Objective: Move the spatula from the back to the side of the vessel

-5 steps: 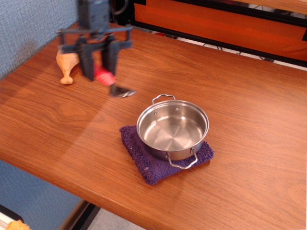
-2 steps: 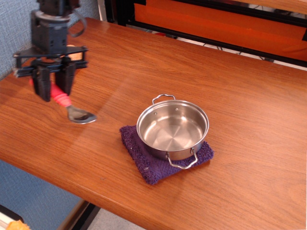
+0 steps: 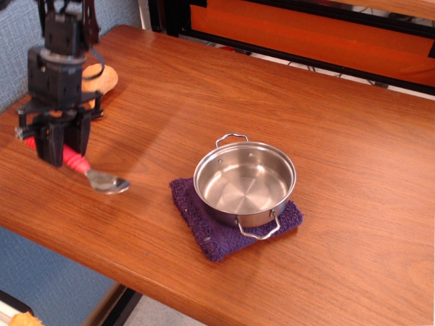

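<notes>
The spatula (image 3: 100, 178) is a spoon with a red ribbed handle and a shiny metal bowl. It lies low over the table at the left, its bowl pointing right toward the vessel. My gripper (image 3: 64, 155) is shut on the red handle, with the fingers (image 3: 49, 146) pointing down. The vessel (image 3: 245, 180) is a round steel pan with two wire loop handles. It stands on a purple cloth well to the right of the spoon. I cannot tell if the spoon's bowl touches the table.
The purple cloth (image 3: 207, 234) lies under the pan. A tan toy drumstick (image 3: 102, 77) lies behind the gripper at the back left, partly hidden. The table's front edge (image 3: 102, 268) runs close below the spoon. A grey-blue wall stands at the left.
The gripper has carried the spoon from behind the pan to the left and toward the front edge, and lowered it close to the table.
</notes>
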Controlling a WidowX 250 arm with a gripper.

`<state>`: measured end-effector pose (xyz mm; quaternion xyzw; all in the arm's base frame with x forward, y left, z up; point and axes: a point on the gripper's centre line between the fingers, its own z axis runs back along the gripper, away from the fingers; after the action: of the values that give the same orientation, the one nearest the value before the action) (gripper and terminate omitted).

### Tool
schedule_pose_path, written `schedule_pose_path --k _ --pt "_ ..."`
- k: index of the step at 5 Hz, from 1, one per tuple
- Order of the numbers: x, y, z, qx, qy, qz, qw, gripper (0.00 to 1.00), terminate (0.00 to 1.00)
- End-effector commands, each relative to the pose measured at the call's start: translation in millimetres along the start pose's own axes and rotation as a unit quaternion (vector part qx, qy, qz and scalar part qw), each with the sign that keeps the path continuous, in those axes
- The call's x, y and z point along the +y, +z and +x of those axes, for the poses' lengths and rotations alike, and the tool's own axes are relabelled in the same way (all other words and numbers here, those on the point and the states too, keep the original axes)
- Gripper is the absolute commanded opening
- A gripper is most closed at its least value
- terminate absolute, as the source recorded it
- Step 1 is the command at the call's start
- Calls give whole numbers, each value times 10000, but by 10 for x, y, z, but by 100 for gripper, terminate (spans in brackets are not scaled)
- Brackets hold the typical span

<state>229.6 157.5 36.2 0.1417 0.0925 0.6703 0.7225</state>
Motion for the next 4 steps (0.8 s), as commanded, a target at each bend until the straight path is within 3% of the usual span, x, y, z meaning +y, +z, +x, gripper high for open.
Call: schedule_pose_path --k 1,2,3,4 --pt "47 -12 241 22 184 -535 9984 0 0" --pt "11 -47 262 95 214 -830 9963 0 0" --pt "26 -63 275 308 359 -1140 9924 100 0" --pt "7 -30 309 441 227 -1156 9921 100 0"
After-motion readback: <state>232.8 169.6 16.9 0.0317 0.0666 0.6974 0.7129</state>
